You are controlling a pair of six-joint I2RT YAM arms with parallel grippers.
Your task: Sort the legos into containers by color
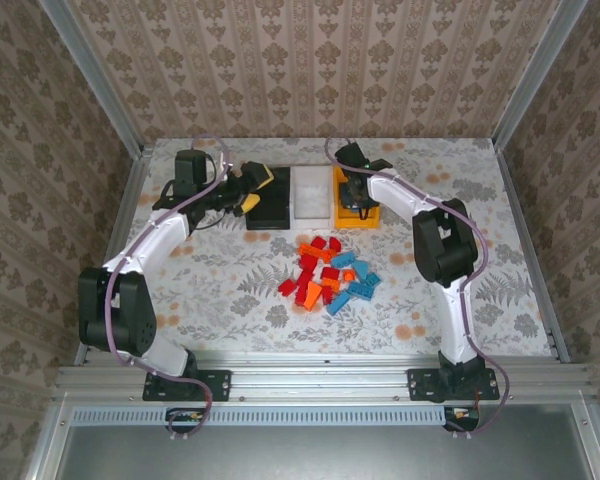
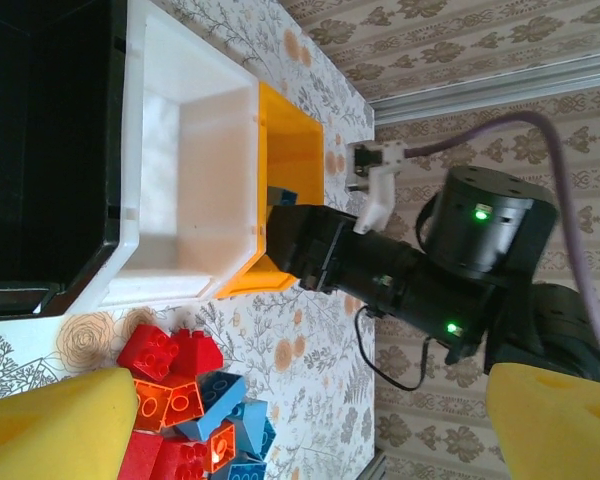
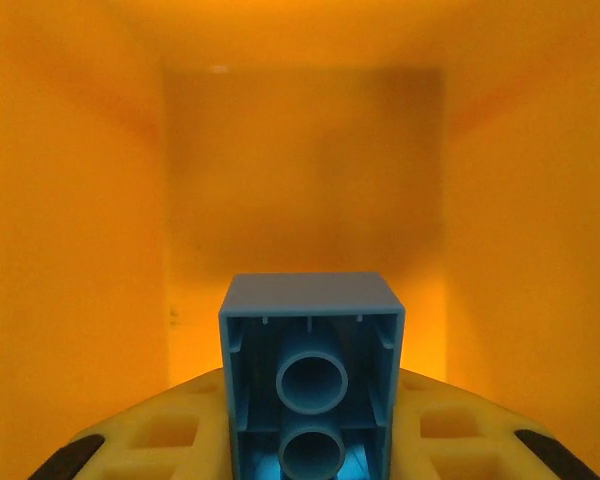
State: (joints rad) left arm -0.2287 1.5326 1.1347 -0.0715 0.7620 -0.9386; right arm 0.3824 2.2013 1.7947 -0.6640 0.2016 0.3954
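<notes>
We read the right end effector (image 1: 355,203) as clenched on a light blue brick (image 3: 311,330) and lowered into the yellow-orange bin (image 1: 372,216). We judge this is so the brick can be let go low inside rather than dropped from above. The left end effector (image 1: 250,190) hovers released at the 9 o'clock edge of the black bin (image 1: 272,212), its yellow pads (image 2: 60,425) wide apart with nothing between them. It is probably keeping out of the other arm's way. The white bin (image 1: 312,205) sits between the two.

The top view gives us the layout. The pile of legos (image 1: 330,280) lies on the tabletop (image 1: 460,200), with the yellow-orange bin at its 1 o'clock. We take the grip itself from the right wrist view, where the brick's hollow underside faces us with orange walls all round. The left wrist view adds the side angle, with the right arm dipping over the rim and a blue corner beside it.
</notes>
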